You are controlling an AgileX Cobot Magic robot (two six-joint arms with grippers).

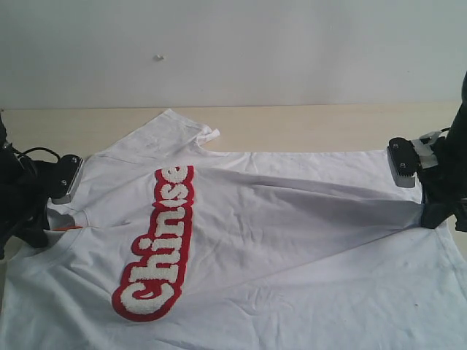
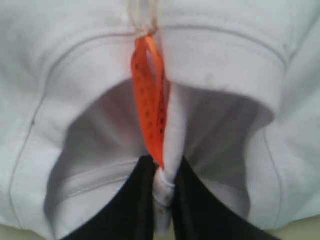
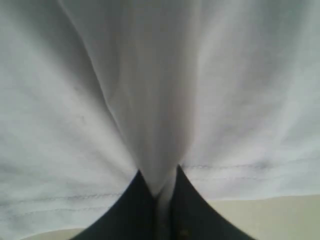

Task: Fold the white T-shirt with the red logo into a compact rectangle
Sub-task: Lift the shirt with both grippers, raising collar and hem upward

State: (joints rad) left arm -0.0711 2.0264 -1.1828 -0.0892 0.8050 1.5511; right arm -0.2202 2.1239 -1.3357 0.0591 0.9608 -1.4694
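Observation:
The white T-shirt [image 1: 292, 219] lies spread across the table, collar to the left and hem to the right. Its red logo [image 1: 160, 244] runs in a long strip down the chest at left of centre. My left gripper [image 1: 45, 226] is shut on the ribbed collar [image 2: 165, 195] right by the orange neck tag [image 2: 152, 112]. At the right edge my right gripper [image 1: 430, 215] is shut on a pinch of the hem [image 3: 162, 185], and the cloth is pulled into a taut ridge between the two grips. One sleeve [image 1: 179, 127] lies flat at the back.
The pale wooden table [image 1: 306, 124] shows bare behind the shirt, up to a white wall [image 1: 233, 51]. The shirt runs off the front of the exterior view. A white-and-black arm part [image 1: 403, 160] stands just above the hem at right.

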